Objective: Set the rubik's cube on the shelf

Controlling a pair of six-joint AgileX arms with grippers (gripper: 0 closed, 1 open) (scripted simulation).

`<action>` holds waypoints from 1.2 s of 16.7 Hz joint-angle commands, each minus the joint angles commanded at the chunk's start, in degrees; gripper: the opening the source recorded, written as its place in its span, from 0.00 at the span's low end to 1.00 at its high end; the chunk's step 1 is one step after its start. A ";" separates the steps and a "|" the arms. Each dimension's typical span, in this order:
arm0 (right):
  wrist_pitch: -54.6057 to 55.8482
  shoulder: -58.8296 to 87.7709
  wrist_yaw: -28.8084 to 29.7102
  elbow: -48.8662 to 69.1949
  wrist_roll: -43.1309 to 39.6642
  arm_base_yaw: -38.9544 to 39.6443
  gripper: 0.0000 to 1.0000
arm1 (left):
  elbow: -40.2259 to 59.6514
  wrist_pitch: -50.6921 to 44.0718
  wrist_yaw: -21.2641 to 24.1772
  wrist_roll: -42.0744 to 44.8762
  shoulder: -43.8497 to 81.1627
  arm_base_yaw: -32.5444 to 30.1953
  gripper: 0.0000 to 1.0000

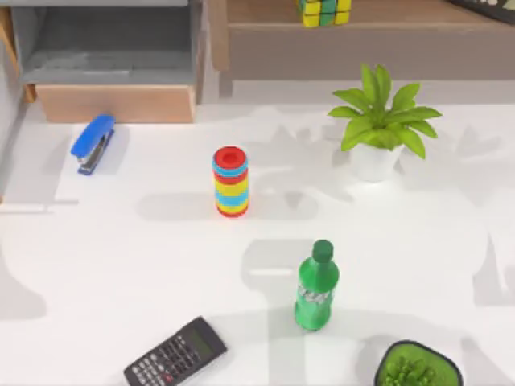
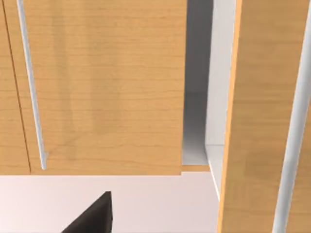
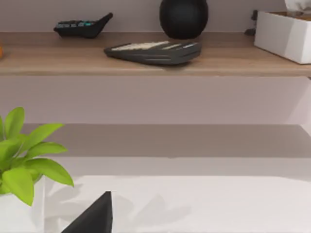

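Rubik's cube (image 1: 325,11) sits upright — square-on — atop the shelf (image 1: 265,13).

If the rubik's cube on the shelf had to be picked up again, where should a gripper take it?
Probably from above, fingers closing on two opposite side faces. The rubik's cube sits flat on the shelf near its front edge, faces roughly square to that edge, with bare wood on both sides. Its top is cut off in the top view, so this is tentative.

Not much of the robot to see here tbh. The left gripper (image 2: 92,216) and right gripper (image 3: 92,216) each show as a plain dark, nearly black wedge: matte, sharp-cornered, unmarked.
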 joint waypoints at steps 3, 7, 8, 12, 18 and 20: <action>0.00 0.00 0.00 0.00 0.00 0.00 1.00 | 2.86 -1.60 -2.16 -0.04 1.18 -2.18 1.00; 0.00 0.00 0.00 0.00 0.00 0.00 1.00 | 3.51 -1.98 -2.68 -0.05 1.46 -2.70 1.00; 0.00 0.00 0.00 0.00 0.00 0.00 1.00 | 3.51 -1.98 -2.68 -0.05 1.46 -2.70 0.92; 0.00 0.00 0.00 0.00 0.00 0.00 1.00 | 3.51 -1.98 -2.68 -0.05 1.46 -2.70 0.62; 0.00 0.00 0.00 0.00 0.00 0.00 1.00 | 3.51 -1.98 -2.68 -0.05 1.46 -2.70 0.17; 0.00 0.00 0.00 0.00 0.00 0.00 1.00 | 3.51 -1.98 -2.68 -0.05 1.46 -2.70 0.02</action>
